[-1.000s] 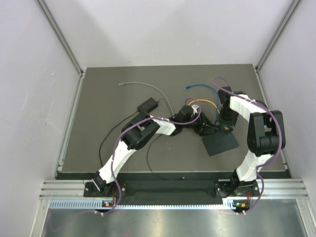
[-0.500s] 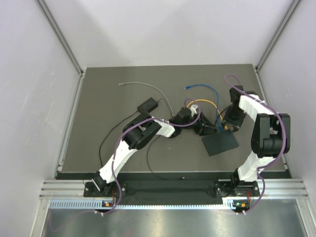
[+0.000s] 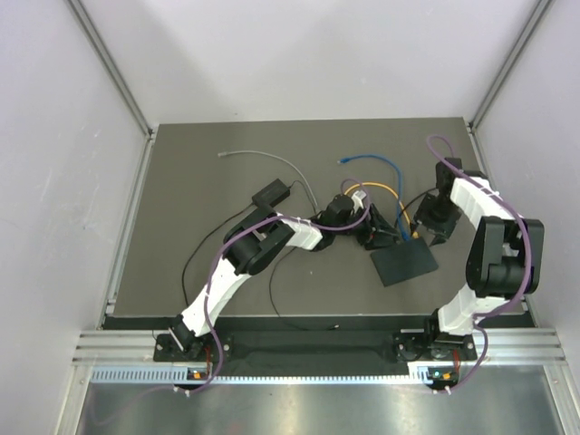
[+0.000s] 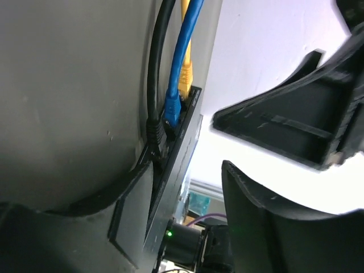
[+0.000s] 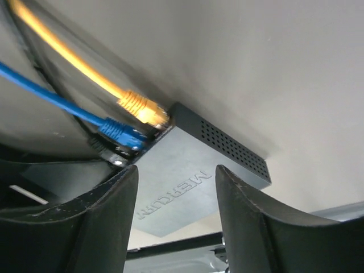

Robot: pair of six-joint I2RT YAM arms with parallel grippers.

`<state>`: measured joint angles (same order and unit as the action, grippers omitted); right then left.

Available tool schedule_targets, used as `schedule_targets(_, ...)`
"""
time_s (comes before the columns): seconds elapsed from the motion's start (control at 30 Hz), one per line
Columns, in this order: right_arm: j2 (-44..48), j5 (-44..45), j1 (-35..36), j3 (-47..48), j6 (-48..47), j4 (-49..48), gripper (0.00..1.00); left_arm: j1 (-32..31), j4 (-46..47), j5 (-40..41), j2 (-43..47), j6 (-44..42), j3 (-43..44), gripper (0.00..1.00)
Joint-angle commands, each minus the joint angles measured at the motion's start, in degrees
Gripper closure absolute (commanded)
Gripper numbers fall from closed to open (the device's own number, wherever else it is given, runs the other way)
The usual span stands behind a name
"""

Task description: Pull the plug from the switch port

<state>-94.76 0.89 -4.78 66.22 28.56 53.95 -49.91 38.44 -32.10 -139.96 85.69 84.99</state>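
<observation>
Right of centre on the dark surface (image 3: 181,272) lies the flat black switch (image 3: 405,264), turned at an angle, with its cabled edge facing the far left. Three plugs are seated along that edge, each in its own switch port (image 5: 162,126): a yellow plug (image 5: 142,108), a blue plug (image 5: 122,135) and a black plug (image 5: 105,151), side by side.

The left gripper (image 3: 373,234) hangs just beside that edge. From its wrist camera its fingers (image 4: 284,125) stand apart with the switch's edge and bright background in the gap, and none of the plugs lies between them.

The right gripper (image 3: 433,225) is near the switch's far right corner. Its fingers (image 5: 261,227) are spread too, framing the lettered top of the switch. I cannot tell whether they touch it.

Well apart to the left, a smaller black adapter block (image 3: 270,193) sits on the surface with a thin cord, and a grey cable (image 3: 263,156) curves past it.
</observation>
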Motion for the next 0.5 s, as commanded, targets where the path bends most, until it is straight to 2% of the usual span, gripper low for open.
schedule_targets(0.0,1.2,-2.4,-0.4,-3.4,1.8,-2.4,0.44,0.3,-7.9,0.5,1.2,-3.5,1.3,0.42)
schedule_targets(0.13,0.8,0.9,-0.4,-4.7,3.3,-3.1,0.48,0.3,-9.5,2.5,0.0,-5.8,2.4,0.42)
schedule_targets(0.2,0.5,2.6,-0.4,-5.9,4.0,-3.3,0.50,0.0,-12.9,3.7,-0.5,-8.8,4.5,0.47)
schedule_targets(0.27,0.3,2.5,-0.4,-6.8,4.8,-4.2,0.52,-0.4,-13.9,5.1,-0.4,-11.1,5.1,0.48)
schedule_targets(0.37,-0.6,2.5,-0.2,-7.7,4.8,-4.9,0.53,-0.5,-11.5,5.1,-2.2,-10.5,5.6,0.53)
schedule_targets(0.47,-1.7,2.8,-0.1,-7.5,4.2,-4.9,0.53,-1.0,-9.8,5.6,-2.7,-9.5,5.9,0.53)
